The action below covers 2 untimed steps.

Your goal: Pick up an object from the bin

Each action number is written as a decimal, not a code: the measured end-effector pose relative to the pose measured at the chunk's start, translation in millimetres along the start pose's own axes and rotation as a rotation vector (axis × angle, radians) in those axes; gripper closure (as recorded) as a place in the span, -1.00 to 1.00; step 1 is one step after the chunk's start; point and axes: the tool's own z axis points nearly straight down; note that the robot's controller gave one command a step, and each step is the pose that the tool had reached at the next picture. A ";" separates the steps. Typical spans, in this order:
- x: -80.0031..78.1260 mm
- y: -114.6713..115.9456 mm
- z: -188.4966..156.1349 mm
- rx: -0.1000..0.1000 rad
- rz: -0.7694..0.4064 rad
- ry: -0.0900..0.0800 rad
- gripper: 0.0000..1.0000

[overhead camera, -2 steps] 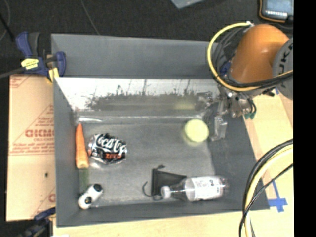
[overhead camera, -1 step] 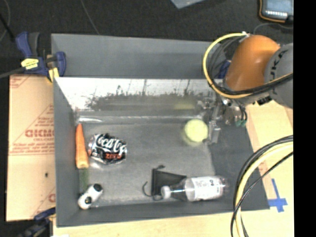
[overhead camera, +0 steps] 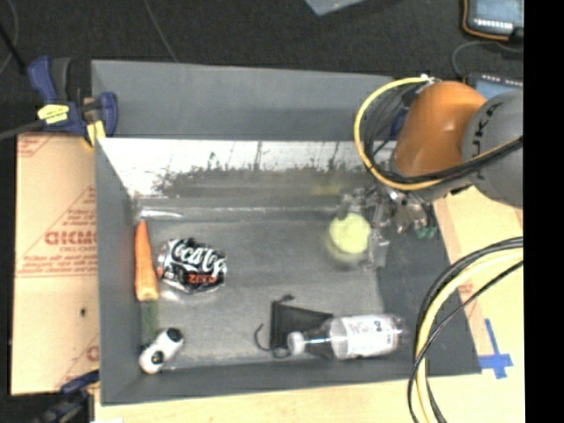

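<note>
Take the yellow-green ball [overhead camera: 348, 236], at the right side of the bin [overhead camera: 264, 267] just beside the gripper [overhead camera: 380, 233] (spread or pressed together: cannot tell), across its middle, expecting it light, softish and ready to roll.

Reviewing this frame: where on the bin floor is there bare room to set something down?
Widest bare patch: mid-floor between the crushed black cola can and the yellow-green ball. A smaller one lies along the view's lower wall between the small white-and-black toy and the black wedge-shaped piece. Crowded: right side, where the pincer sits by the ball.
</note>
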 end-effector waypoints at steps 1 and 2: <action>-5.0 5.0 27.2 0.001 0.173 -0.017 1.00; -5.0 4.9 27.2 0.001 0.172 -0.017 1.00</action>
